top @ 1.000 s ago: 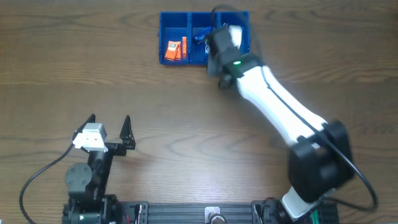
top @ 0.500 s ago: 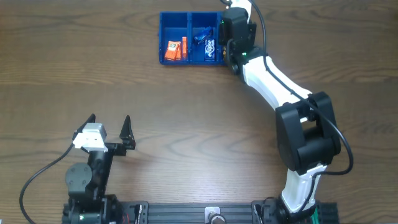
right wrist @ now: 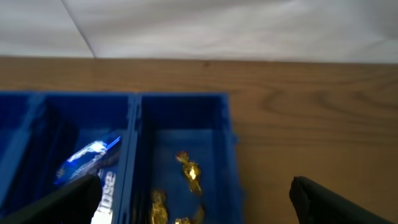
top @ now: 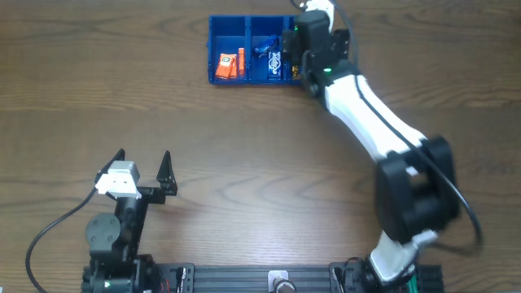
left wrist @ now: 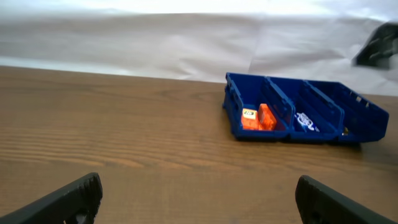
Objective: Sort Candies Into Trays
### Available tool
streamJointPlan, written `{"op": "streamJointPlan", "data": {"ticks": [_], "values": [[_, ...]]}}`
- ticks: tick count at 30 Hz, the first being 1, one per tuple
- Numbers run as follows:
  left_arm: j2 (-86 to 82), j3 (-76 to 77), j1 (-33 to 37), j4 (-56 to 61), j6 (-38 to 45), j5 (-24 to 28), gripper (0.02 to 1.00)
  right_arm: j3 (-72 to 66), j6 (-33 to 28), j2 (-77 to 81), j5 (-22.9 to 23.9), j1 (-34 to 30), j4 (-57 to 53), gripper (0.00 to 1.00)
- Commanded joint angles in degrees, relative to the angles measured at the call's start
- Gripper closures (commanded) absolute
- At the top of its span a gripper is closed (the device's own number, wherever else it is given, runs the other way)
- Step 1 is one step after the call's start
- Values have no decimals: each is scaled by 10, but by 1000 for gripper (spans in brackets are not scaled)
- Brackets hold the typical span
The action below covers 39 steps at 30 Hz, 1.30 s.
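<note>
A blue tray (top: 212,49) with three compartments lies at the far middle of the wooden table. Orange candies (top: 229,65) lie in its left compartment and blue-wrapped candies (top: 267,55) in the middle one. My right gripper (top: 316,39) hangs over the right compartment, open with nothing between its fingers. In the right wrist view, gold candies (right wrist: 189,170) rest on that compartment's floor, with a blue candy (right wrist: 92,158) beyond the divider. My left gripper (top: 144,163) stands open near the front left, far from the tray (left wrist: 280,133).
The right arm's white forearm (top: 366,114) slants across the table from the right base to the tray. White paper (left wrist: 155,43) covers the wall behind the table. Bare wood lies between the left gripper and the tray.
The right gripper has shifted a little to the right over the tray's right compartment, and the right arm's elbow has swung. The left arm has not moved.
</note>
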Motion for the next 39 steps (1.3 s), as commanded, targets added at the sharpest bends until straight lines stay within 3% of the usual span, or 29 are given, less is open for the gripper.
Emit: {"op": "streamJointPlan", "data": {"ticks": [1, 4, 7, 13, 20, 32, 36, 39], "values": [[-4, -13, 4, -17, 0, 12, 20, -31, -51, -235, 19, -25, -67, 1], [-4, -13, 4, -17, 0, 12, 20, -165, -51, -395, 12, -60, -39, 1], [-4, -13, 4, -17, 0, 12, 20, -328, -51, -589, -52, -123, -29, 1], [-4, -13, 4, -17, 0, 12, 20, -568, -51, -844, -57, -136, 6, 3], [-4, -13, 4, -17, 0, 12, 20, -700, -49, -1025, -172, -198, 44, 1], [-4, -13, 4, -17, 0, 12, 20, -800, -56, -1057, -199, -191, 59, 3], [-4, -13, 4, -17, 0, 12, 20, -800, -123, -1057, -209, -188, 58, 3], [-4, -13, 4, -17, 0, 12, 20, -800, -126, -1057, -204, -188, 58, 3]]}}
